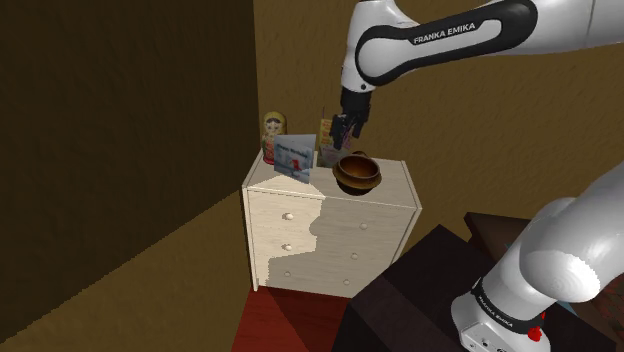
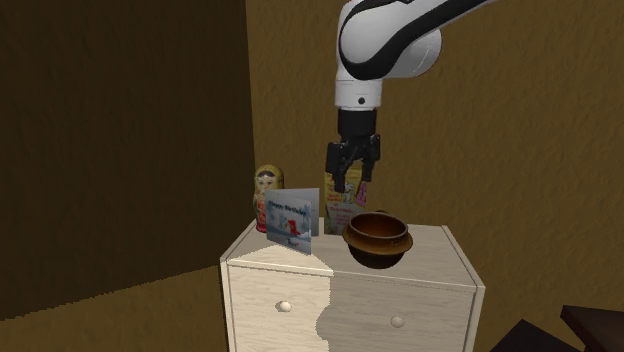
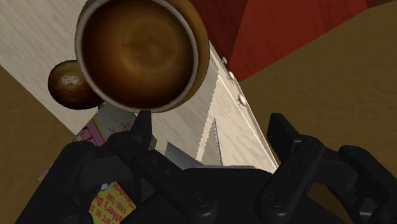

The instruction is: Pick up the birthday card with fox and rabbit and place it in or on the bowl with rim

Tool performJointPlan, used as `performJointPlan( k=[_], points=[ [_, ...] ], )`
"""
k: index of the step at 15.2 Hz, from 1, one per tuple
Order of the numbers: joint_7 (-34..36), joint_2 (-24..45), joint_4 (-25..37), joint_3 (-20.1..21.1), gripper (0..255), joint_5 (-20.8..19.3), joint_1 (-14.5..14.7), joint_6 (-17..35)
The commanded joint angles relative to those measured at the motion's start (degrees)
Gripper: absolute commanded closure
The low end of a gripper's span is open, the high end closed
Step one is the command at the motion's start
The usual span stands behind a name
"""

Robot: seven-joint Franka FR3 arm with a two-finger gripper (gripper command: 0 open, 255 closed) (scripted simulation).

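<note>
**Pincer open over the chest, card not yet taken**

Pincer hangs released, its two black fingers apart and holding nothing, just beyond the bowl's far side and above its rim. The step in hand, I judge, is the approach: nothing is grasped.

Below it the pale chest of drawers carries everything. The brown bowl with rim stands near the front edge, toward the second exterior view's right; the wrist view looks straight into it, and it is empty.

At the near left corner in that exterior view, a blue-and-white card with a small red figure stands upright. I take it for the birthday card, though the animals are too small to tell. It is apart from the bowl and untouched.

A yellow-and-pink card stands farther back, right beside the pincer. A small painted doll sits at the far left.

The next move calls for shifting left and nearer, descending over the card's top edge, and closing on the thin sheet.
</note>
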Motion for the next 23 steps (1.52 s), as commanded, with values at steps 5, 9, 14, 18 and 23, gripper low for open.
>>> performJointPlan(
  k=[5, 9, 14, 18, 23],
  points=[
    [-2.09, 12.0, 9.37, 1.18, 0, -2.34, 0.95, 4.66],
    [-3.22, 20.17, 17.23, 1.93, 0, -4.26, 1.88, 6.21],
    [-3.94, 26.84, 23.05, 2.28, 0, -5.92, 2.79, 7.91],
    [-3.71, 28.27, 21.95, 2.12, 0, -6.29, 2.79, 10.42],
    [-3.61, 28.87, 21.57, 2.05, 0, -6.44, 2.8, 11.39]
  ],
)
